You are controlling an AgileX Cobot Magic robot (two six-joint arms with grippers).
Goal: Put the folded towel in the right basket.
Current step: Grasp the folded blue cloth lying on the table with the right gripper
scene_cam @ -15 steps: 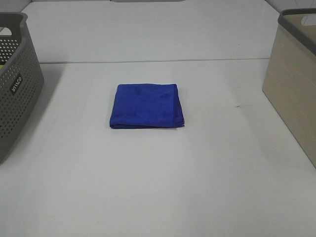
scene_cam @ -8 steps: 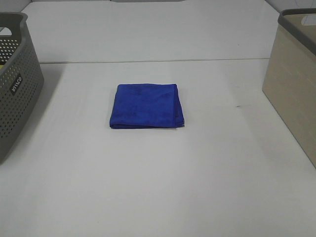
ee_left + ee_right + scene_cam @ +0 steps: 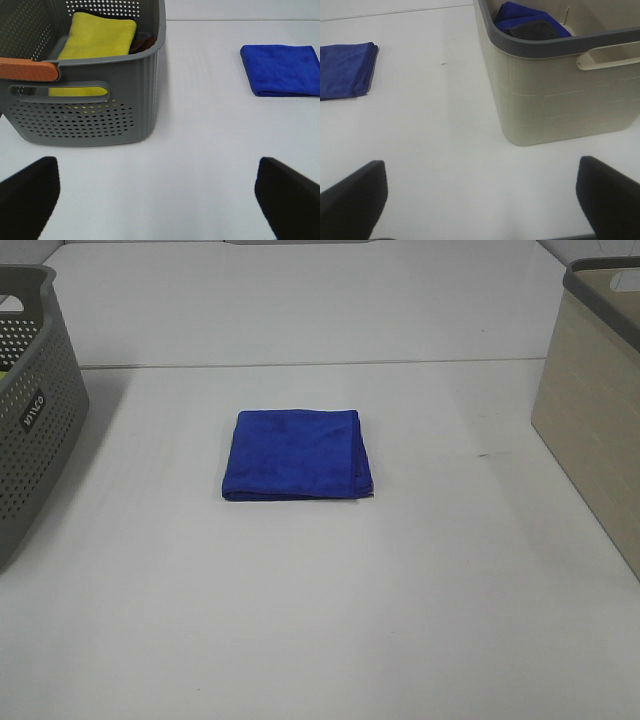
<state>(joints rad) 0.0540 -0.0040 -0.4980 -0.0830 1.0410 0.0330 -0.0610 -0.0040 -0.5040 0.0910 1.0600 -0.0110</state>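
A folded blue towel (image 3: 297, 454) lies flat in the middle of the white table; it also shows in the left wrist view (image 3: 282, 69) and the right wrist view (image 3: 345, 69). The right basket (image 3: 600, 400) is beige with a grey rim, at the table's right edge; in the right wrist view (image 3: 560, 95) it holds folded blue and dark cloths. My left gripper (image 3: 159, 200) is open, well short of the towel. My right gripper (image 3: 480, 200) is open, in front of the beige basket. Neither arm shows in the exterior view.
A grey perforated basket (image 3: 30, 410) stands at the left edge; in the left wrist view (image 3: 85, 75) it holds a yellow folded cloth (image 3: 97, 42) and has an orange handle. A table seam (image 3: 310, 364) runs across behind the towel.
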